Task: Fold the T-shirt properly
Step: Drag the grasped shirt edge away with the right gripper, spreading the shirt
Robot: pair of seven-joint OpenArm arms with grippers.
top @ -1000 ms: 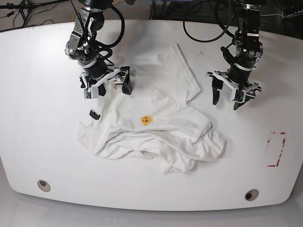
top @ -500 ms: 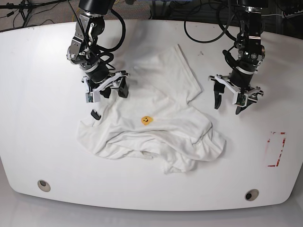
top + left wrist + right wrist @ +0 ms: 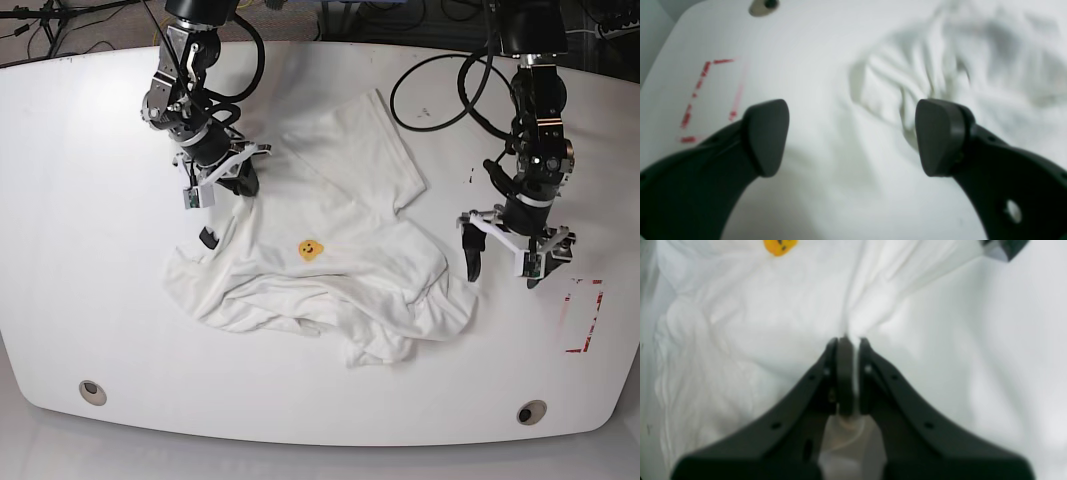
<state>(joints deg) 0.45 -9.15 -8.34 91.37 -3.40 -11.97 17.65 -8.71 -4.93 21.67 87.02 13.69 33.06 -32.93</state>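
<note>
Since a second ago our right gripper [image 3: 848,343] has pinched a fold of the T-shirt [image 3: 750,316]. Left wrist view: our left gripper [image 3: 851,136] stands spread beside cloth. Base view: the shirt lies crumpled mid-table [image 3: 80,300], left gripper now nearer.
</note>
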